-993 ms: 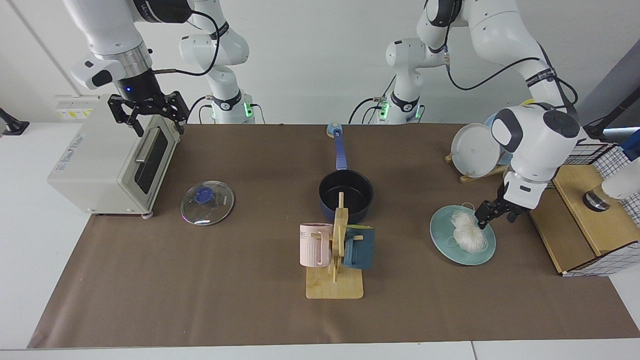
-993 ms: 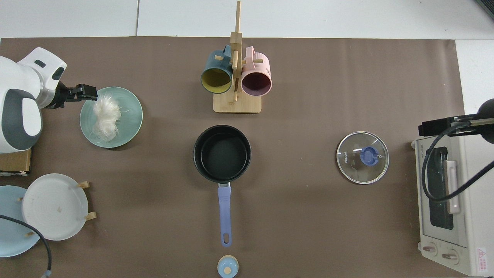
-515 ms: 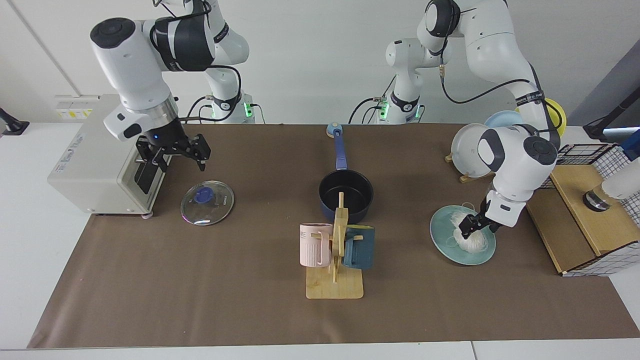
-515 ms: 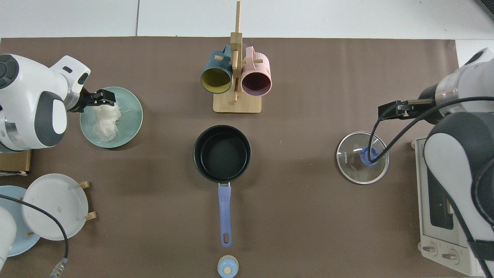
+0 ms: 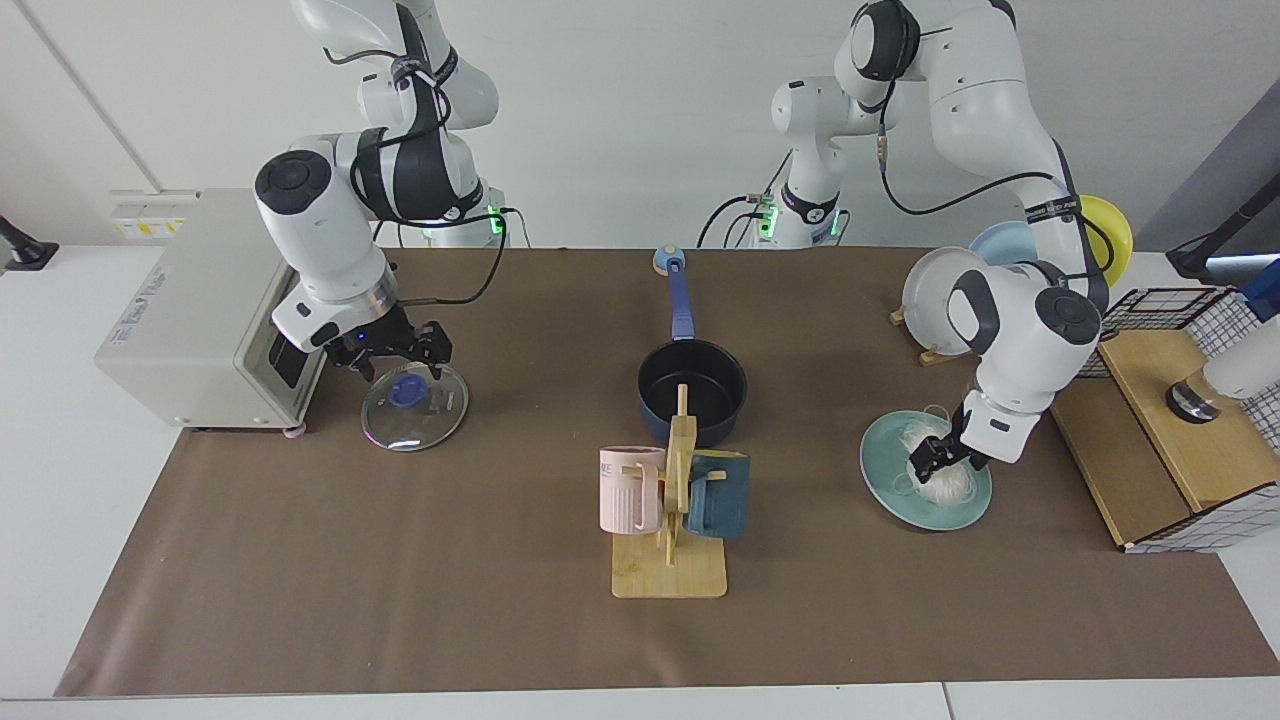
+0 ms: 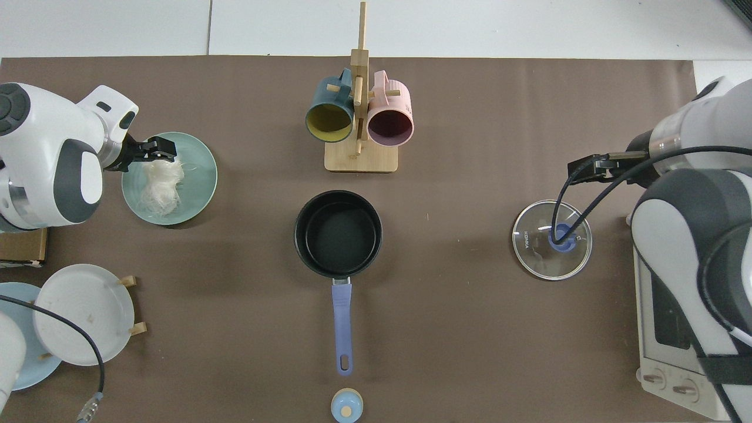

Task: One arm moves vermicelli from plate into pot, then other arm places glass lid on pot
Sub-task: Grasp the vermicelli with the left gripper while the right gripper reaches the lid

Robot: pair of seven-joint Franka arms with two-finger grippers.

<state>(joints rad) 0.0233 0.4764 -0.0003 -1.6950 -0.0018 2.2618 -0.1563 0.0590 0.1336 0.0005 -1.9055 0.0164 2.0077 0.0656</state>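
Both arms have come down low since a moment ago — work is starting. The left gripper (image 5: 938, 462) is now pushed into the vermicelli (image 5: 938, 478) on the plate (image 5: 885, 490); its fingers are fully apart. The right gripper (image 5: 398, 352), fingers spread and empty, hangs just above the glass lid (image 5: 415, 405). The pot (image 5: 692, 388) sits empty between them.

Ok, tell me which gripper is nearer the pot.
Left, narrowly. The left gripper is at the vermicelli on the plate; the right gripper hovers over the glass lid, slightly farther from the pot.
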